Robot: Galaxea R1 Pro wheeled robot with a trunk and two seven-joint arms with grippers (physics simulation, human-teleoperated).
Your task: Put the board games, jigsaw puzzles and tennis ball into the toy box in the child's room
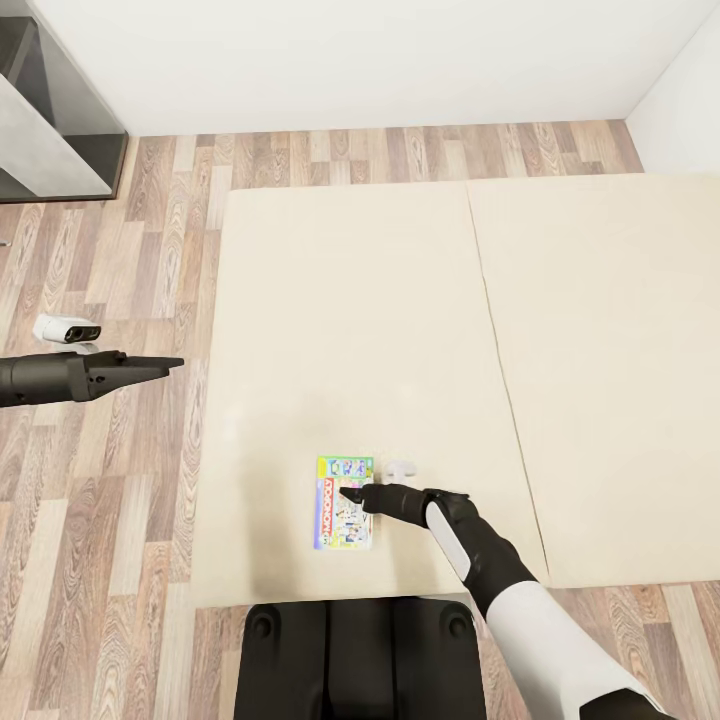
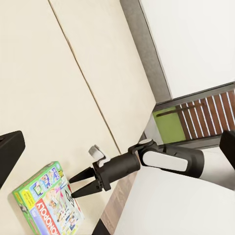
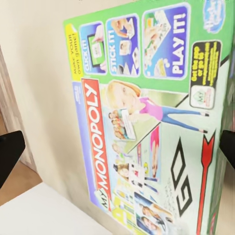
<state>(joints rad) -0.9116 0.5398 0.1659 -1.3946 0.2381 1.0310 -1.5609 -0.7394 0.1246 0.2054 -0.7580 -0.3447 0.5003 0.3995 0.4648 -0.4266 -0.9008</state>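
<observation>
A green-white "Monopoly" board game (image 1: pixel 343 515) lies flat on the beige bed (image 1: pixel 350 300), near its front edge. My right gripper (image 1: pixel 350 492) hovers over the box's right side, open, with nothing between its fingers. The left wrist view shows those fingers spread just above the box (image 2: pixel 46 205). In the right wrist view the cover (image 3: pixel 147 117) lies between the two fingertips (image 3: pixel 10 152). Left of the bed, my left gripper (image 1: pixel 165 365) hangs open over the wood floor. The toy box, puzzles and tennis ball are out of view.
A dark grey cabinet with a light grey panel (image 1: pixel 55 130) stands at the far left corner. A small white camera is mounted on the left arm. My dark base (image 1: pixel 360 655) meets the bed's front edge. White walls lie beyond the bed.
</observation>
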